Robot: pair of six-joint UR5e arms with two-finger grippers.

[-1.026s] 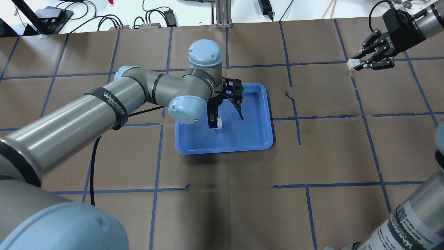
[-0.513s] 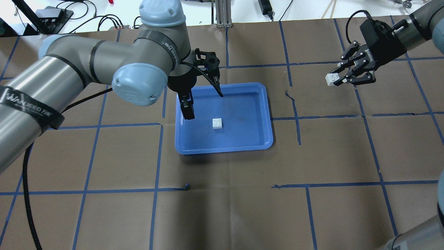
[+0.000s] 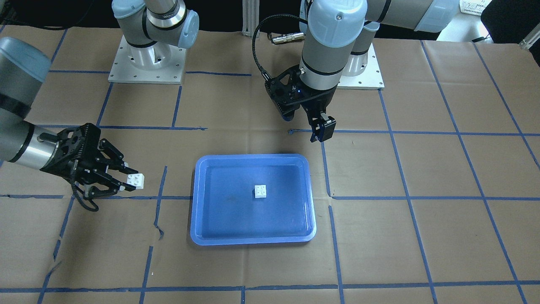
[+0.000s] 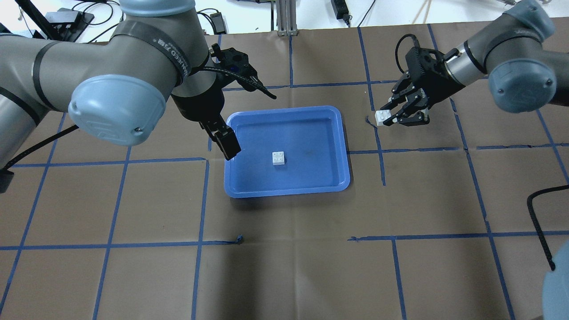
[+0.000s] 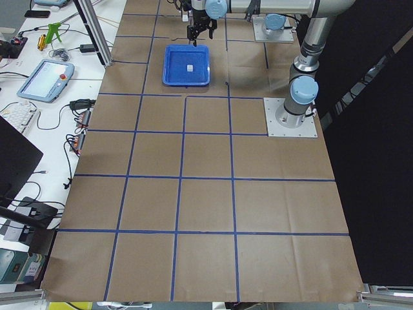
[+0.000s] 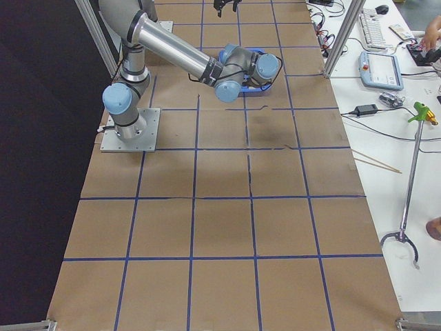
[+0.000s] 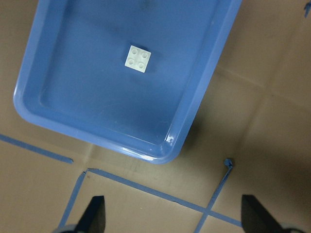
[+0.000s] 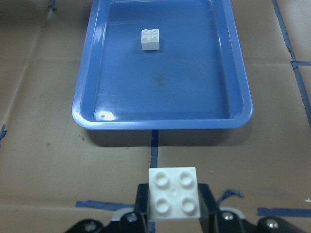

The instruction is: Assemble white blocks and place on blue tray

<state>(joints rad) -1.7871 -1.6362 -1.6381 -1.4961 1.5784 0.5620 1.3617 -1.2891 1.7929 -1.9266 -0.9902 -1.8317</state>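
White square studded plastic blocks: one block (image 4: 278, 158) sits mid-frame in the glossy blue rectangular plastic tray (image 4: 342, 133); the right gripper (image 4: 389, 116) pinches the other block (image 4: 381, 117) at upper right. Left gripper (image 7: 174, 216) is spread, empty. Best to square the studs overhead, then press straight down.

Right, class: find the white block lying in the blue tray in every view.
Front-facing: block, mid-picture, just below centre.
Overhead: block, centre.
Exterior left: block, tiny, near top.
Exterior right: not visible.
Left wrist: block, upper left of centre.
Right wrist: block, near top.
Landmark: blue tray around it.
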